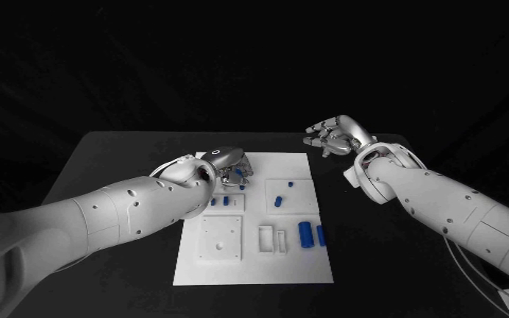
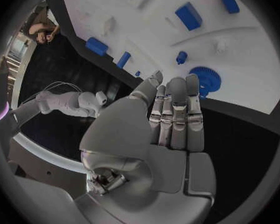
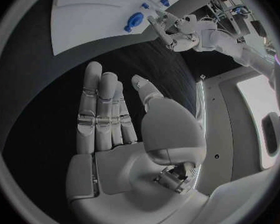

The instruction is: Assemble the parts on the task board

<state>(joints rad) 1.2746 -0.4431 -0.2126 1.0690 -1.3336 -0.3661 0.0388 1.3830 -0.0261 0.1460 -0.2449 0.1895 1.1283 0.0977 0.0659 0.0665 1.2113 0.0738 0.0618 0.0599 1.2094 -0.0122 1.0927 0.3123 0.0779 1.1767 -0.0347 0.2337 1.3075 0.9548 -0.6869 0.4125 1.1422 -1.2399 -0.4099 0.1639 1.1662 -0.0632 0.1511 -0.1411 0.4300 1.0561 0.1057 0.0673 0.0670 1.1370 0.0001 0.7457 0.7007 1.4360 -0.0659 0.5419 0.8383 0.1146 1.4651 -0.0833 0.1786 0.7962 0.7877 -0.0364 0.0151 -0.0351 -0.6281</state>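
The white task board lies in the middle of the black table. My left hand hovers over the board's far left part, fingers stretched out and holding nothing. In the left wrist view a blue gear sits on the board just beyond the fingertips. Two blue cylinders lie side by side at the board's right. A small blue piece lies mid-board and another beyond it. My right hand floats past the board's far right corner over the table, fingers close together and empty.
Two small blue pegs sit in a recess at the board's left. A square plate with holes and narrow slots occupy the board's near half. Bare black table surrounds the board.
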